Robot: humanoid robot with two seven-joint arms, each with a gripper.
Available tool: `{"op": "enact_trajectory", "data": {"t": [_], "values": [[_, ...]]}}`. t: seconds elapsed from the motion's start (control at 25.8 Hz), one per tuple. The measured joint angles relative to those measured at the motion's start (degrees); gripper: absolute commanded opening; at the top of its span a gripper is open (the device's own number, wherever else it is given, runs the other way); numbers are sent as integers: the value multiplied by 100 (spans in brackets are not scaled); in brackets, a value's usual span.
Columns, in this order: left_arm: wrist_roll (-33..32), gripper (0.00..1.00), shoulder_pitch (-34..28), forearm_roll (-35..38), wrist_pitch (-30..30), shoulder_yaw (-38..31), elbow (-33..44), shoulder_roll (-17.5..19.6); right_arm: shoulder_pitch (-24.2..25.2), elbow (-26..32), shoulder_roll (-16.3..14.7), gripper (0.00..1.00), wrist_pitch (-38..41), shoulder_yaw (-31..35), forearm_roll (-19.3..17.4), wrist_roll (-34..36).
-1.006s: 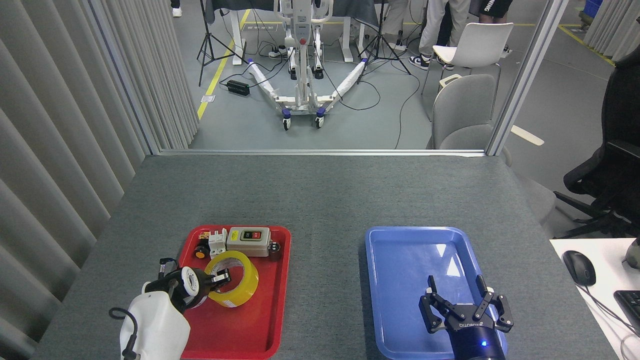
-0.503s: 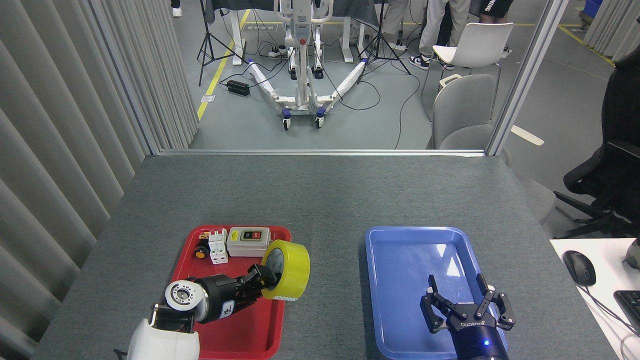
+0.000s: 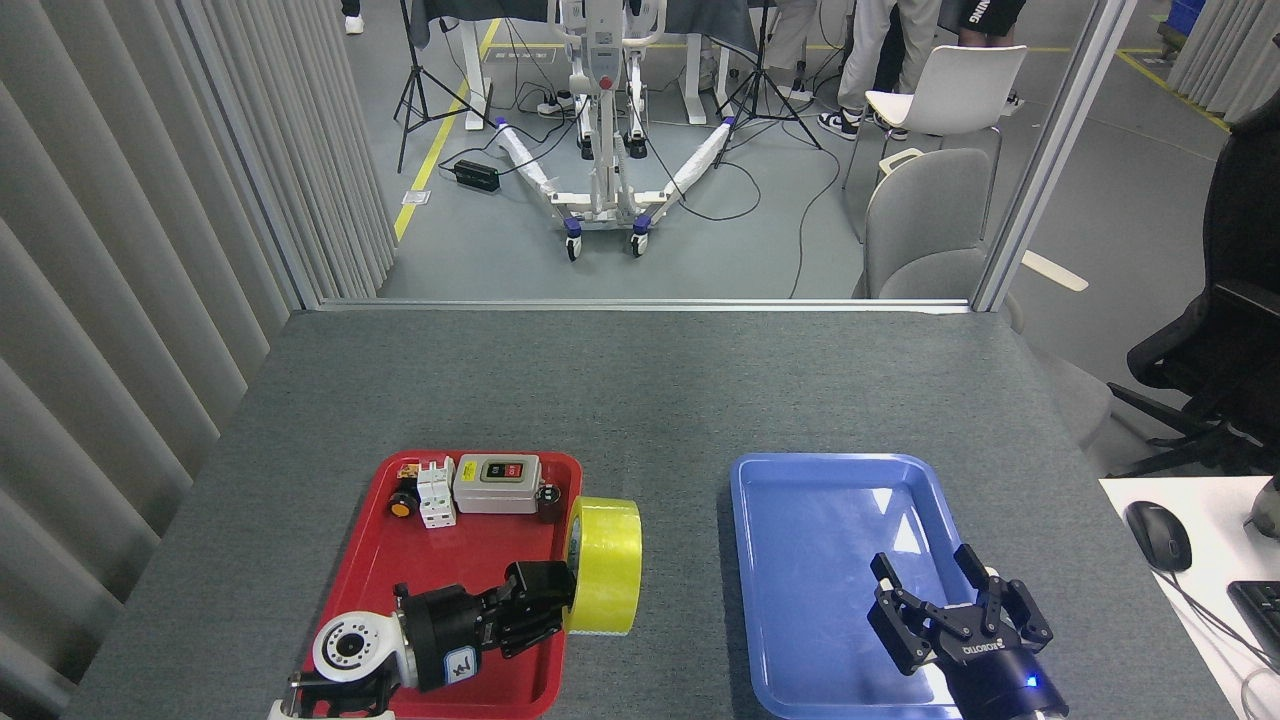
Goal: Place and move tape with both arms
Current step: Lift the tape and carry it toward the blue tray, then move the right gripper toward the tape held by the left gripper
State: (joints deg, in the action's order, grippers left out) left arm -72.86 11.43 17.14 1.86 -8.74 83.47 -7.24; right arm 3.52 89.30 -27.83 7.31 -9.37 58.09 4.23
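Note:
The tape (image 3: pixel 608 565), a wide yellow roll with a white core, is held on edge over the right rim of the red tray (image 3: pixel 470 560). My left gripper (image 3: pixel 560 595) reaches in from the lower left and is shut on the roll's left side. My right gripper (image 3: pixel 950 610) hovers over the near right part of the blue tray (image 3: pixel 800 500), fingers spread open and holding nothing. A strip of grey table separates the tape from the blue tray.
At the back of the red tray lie a grey switch box (image 3: pixel 497 483), a white breaker (image 3: pixel 436 492) and small black parts (image 3: pixel 403 503). A computer mouse (image 3: pixel 1158 535) sits on a white desk to the right. Chairs stand beyond the table's far edge.
My left gripper lifted the tape off the red tray, turned it on edge and carried it right to the tray's right rim. My right gripper shifted slightly right and nearer.

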Motion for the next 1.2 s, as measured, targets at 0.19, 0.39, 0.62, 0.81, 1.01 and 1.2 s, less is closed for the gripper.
{"op": "enact_trajectory", "data": {"t": [0.19,0.39,0.62,0.81,1.01,1.2], "values": [[-322,0,-241,-357,360,-17,43,14,-185,16,-1017,100,885,-857,-316,363],[-886,0,-471,-946,572,-56,245,27,-507,119,-1709,100,1431,-1789,-354,631],[-1156,0,-707,-1234,629,-60,403,38,-827,258,-1974,99,2384,-2129,-382,797],[-1197,0,-757,-1261,661,-56,412,45,-932,257,-1943,100,3304,-2117,-516,860],[-1255,0,-764,-1265,745,-74,401,47,-981,181,-1714,100,3700,-2102,-1005,801],[-1320,0,-772,-1267,818,-128,394,49,-1216,-111,-1195,100,3751,-2096,-1528,115]]}}
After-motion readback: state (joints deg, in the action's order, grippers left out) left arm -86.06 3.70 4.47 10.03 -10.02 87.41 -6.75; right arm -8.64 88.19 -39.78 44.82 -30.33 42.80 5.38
